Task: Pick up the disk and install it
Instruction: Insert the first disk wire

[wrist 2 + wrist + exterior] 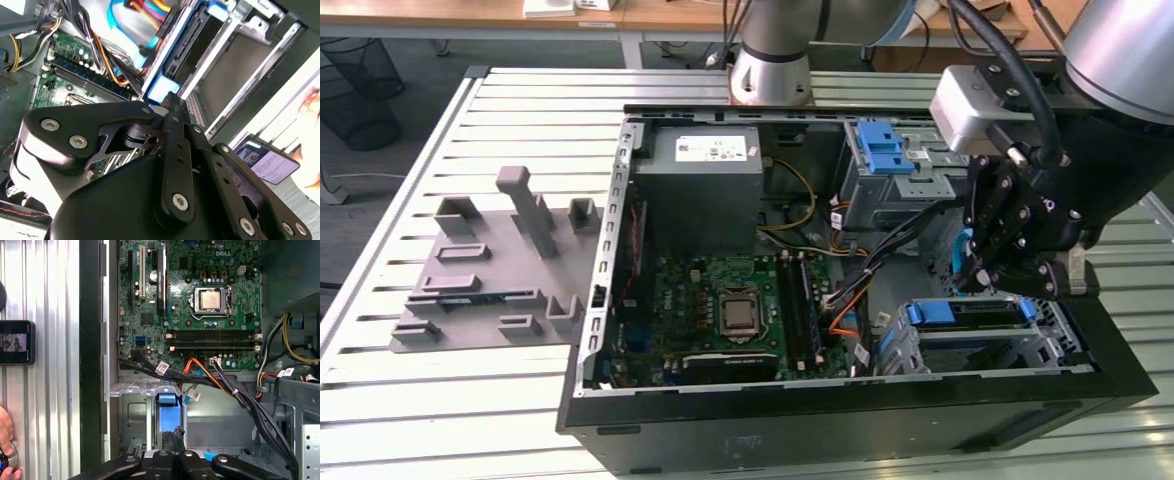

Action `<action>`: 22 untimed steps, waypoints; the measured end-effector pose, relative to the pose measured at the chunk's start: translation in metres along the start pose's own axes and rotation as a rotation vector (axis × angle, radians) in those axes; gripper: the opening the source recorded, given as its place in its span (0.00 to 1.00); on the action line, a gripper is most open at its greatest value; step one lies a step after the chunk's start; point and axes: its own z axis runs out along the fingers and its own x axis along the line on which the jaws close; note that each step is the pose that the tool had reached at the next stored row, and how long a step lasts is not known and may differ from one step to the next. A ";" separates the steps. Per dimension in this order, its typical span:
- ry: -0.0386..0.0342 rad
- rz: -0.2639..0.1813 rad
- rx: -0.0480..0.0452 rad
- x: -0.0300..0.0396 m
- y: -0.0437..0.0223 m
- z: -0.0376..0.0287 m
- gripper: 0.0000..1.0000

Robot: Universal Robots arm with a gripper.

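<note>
Disk (974,315): flat drive in blue plastic carrier, standing on edge inside metal bay at case's front corner, on exterior view's right. Blue carrier tab faces up out of bay, dark drive body behind it. In first wrist view disk (167,415) shows as blue tab between 2 grey bay walls, below motherboard edge. In second wrist view disk (162,87) appears as pale blue tab with dark slab running alongside silver rail. Label not visible.

Your slatted metal worktop (480,400) stands on grey floor (374,190); behind it you have wooden desks (494,22) and a wire bin (358,90).
</note>
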 end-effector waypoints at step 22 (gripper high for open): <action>-0.0001 0.001 0.0000 -0.0046 -0.0344 0.0008 0.11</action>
